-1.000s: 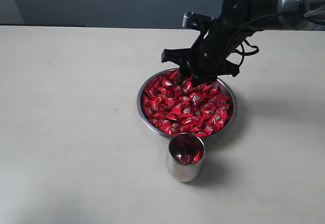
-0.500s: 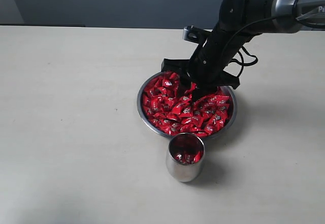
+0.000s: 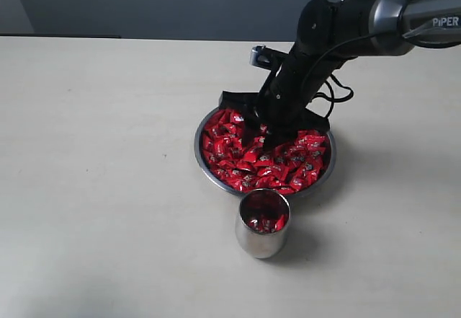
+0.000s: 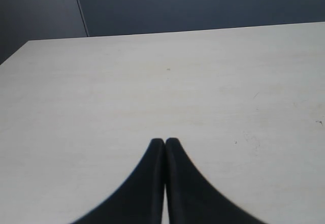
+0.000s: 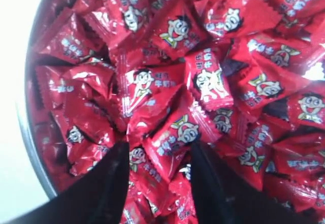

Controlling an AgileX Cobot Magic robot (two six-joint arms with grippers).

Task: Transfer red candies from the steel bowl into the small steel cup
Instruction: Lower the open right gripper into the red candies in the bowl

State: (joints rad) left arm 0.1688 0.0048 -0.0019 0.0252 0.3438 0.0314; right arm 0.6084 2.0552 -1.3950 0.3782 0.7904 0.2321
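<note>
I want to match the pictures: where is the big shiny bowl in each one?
Exterior view: steel bowl mid-picture, above the small steel cup.
Left wrist view: not in it.
Right wrist view: the bowl fills the picture.
Shared landmark: red candies under the right gripper.

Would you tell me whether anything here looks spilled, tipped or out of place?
Nothing stands out: the red candies are all inside the steel bowl or the upright small steel cup, none on the table.

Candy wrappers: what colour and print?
Shiny red candies with cartoon faces; clearest in right wrist view.
</note>
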